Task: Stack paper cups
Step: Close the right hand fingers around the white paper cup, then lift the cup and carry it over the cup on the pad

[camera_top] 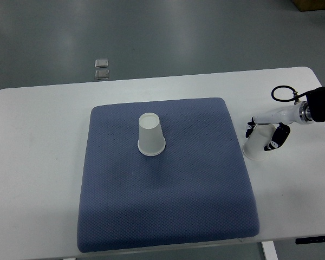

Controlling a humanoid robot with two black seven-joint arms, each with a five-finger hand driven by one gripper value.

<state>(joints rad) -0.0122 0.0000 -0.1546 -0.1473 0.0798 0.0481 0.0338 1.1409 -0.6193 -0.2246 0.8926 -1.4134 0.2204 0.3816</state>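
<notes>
While no cup is stacked yet, the right hand (pixel 266 135) has its fingers closed around one paper cup (pixel 255 147) on the bare table (pixel 38 162), just off the blue mat's (pixel 168 206) right edge. The other cup (pixel 151 135) stands upside down near the mat's middle, well apart. Carrying and nesting remain, by my judgement.

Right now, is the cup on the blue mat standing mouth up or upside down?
Upside down. The cup on the blue mat shows its narrower closed base on top, and its wider rim rests on the mat.
</notes>
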